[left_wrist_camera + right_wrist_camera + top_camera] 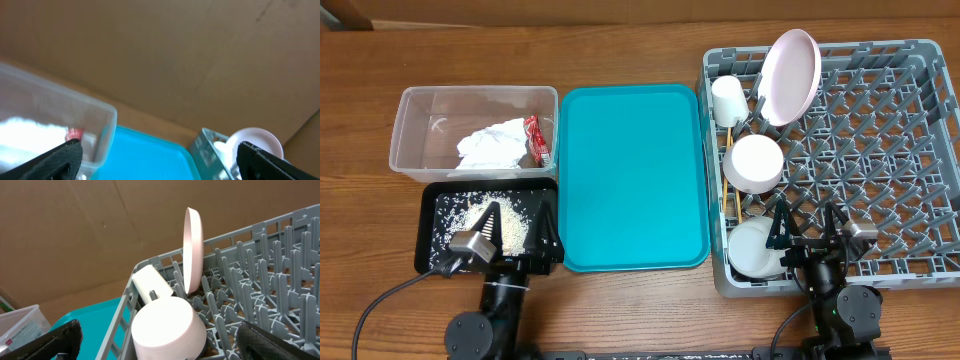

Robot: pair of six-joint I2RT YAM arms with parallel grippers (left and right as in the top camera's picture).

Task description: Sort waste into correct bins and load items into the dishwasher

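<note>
The grey dish rack [880,150] holds the pink plate [790,75] upright, the small cup [728,100], two white bowls [755,163] [752,250] and the chopsticks [725,185] along its left edge. The clear tub [420,110] holds the crumpled napkin [492,147] and the red wrapper [534,137]. The black tray [428,235] holds rice grains [480,215]. My left gripper [515,235] is open and empty over the black tray. My right gripper [807,232] is open and empty at the rack's front left, beside the near bowl. The right wrist view shows the plate [192,250], cup [150,285] and bowl [167,330].
The teal serving tray [632,175] lies between the bins and the rack, with nothing on it. The wooden table [620,40] shows around everything. A brown cardboard wall [175,50] stands behind the table.
</note>
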